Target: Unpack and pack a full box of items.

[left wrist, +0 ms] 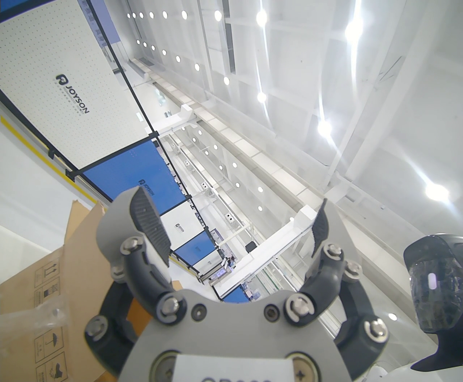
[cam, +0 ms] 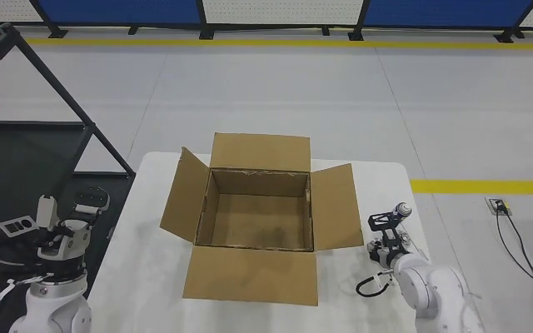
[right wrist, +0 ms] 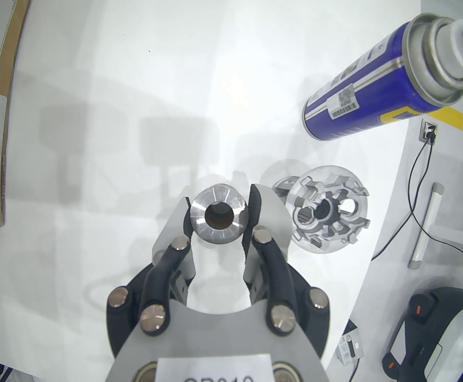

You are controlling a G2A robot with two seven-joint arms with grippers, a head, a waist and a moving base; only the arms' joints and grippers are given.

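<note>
Right end effector (right wrist: 219, 203) opens around a cylinder (right wrist: 219, 217), right of the empty box (cam: 256, 223); left end effector (left wrist: 231, 202) gapes open beside it. Unpacking likely ends: next, let go of the cylinder and leave it on the table.

you have bright, even light from overhead. in the left wrist view the ceiling lamps (left wrist: 353, 32) flare into white streaks, and straight lines bow toward the edges. on the white table (right wrist: 108, 90) soft, overlapping grey shadows spread out, probably from several lamps at once. the metal sleeve (right wrist: 219, 214) glints on its cut face, and the spray can (right wrist: 372, 86) carries a pale highlight along its side. inside the box (cam: 258, 183) the floor is dimmer than the flaps.
</note>
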